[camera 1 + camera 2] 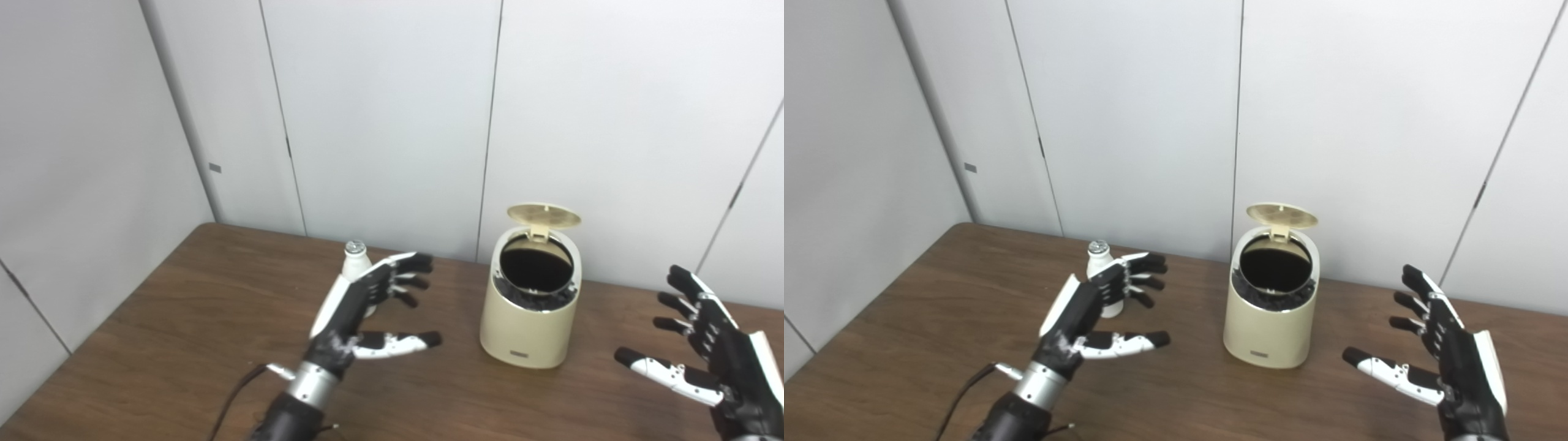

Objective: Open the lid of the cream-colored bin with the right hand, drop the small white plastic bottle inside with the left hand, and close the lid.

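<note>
In the left eye view, the cream-colored bin point(530, 306) is standing on the brown desk point(184, 318) with its lid point(544, 215) already tipped up on the rear hinge, showing the dark mouth lined with a black bag. The small white plastic bottle point(356, 262) is standing upright to the left of the bin, well apart from it, mostly hidden behind the left hand point(361, 312). That hand is hovering in front of the bottle with its fingers point(409, 272) spread and released, holding nothing — whether any of them is touching the bottle cannot be told from here. The right hand point(710, 346) is waiting off to the right of the bin, likewise spread wide and empty.

In the right eye view, the separation is reading more clearly: the left hand point(1090, 315) is sitting just beside the bottle point(1102, 269), its fingers point(1142, 275) reaching past the bottle's right side, thumb lower and nearer the camera. The bin point(1271, 300) and raised lid point(1281, 215) are looking the same, and the right hand point(1442, 349) is staying clear of them.

So the opening step looks done, and the bottle pickup is the one in hand. The next move is calling for the left fingers to wrap around the bottle's body (a light, narrow thing, easily knocked over), then to lift it and carry it right — over the bin's open mouth.
</note>
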### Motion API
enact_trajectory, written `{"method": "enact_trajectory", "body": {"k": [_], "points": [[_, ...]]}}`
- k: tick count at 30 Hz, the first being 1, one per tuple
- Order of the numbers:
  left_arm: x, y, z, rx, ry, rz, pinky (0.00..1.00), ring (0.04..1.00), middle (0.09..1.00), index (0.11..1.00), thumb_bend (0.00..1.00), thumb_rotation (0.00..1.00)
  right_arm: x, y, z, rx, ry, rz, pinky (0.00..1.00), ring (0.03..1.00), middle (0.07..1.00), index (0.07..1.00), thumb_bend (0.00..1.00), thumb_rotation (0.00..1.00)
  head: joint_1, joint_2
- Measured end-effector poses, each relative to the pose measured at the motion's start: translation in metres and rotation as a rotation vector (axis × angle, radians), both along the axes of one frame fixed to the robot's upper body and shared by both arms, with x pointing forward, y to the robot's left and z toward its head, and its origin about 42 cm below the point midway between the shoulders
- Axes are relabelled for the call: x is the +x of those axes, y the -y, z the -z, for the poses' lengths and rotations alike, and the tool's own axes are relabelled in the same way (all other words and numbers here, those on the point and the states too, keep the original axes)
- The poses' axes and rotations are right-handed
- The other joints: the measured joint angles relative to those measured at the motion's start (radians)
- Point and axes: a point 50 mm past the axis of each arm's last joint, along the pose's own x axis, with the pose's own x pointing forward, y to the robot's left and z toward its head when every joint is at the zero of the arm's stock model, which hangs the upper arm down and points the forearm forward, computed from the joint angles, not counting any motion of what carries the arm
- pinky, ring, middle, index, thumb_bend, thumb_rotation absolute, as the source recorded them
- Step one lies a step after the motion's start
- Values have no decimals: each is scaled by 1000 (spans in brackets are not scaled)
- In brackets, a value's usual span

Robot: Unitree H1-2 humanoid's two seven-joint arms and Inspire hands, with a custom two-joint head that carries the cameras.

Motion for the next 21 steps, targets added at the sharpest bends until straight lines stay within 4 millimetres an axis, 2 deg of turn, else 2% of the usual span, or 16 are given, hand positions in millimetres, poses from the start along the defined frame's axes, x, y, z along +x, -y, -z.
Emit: {"method": "enact_trajectory", "body": {"k": [4,7,14,17,21], "points": [[-7,-17,-20,17,96,-70,538,648,713,737,704,0,0,-1,-1,0,-11,1,709,830,897,889,754,86,-3,2],[-10,-25,-39,32,173,-119,583,692,747,764,693,0,-1,-1,-2,1,-28,8,704,832,900,884,754,42,-3,0],[13,-40,-84,87,306,-220,770,848,851,832,744,18,-1,-7,-16,4,-10,4,745,854,913,900,740,0,-8,-2],[22,-51,-89,97,309,-258,788,869,877,859,766,25,0,-9,-18,2,-9,0,760,856,916,904,728,0,-8,-2],[33,-66,-79,125,251,-299,797,865,879,871,772,47,-1,-11,-18,-8,-11,-4,782,869,925,911,710,0,-17,0]]}}
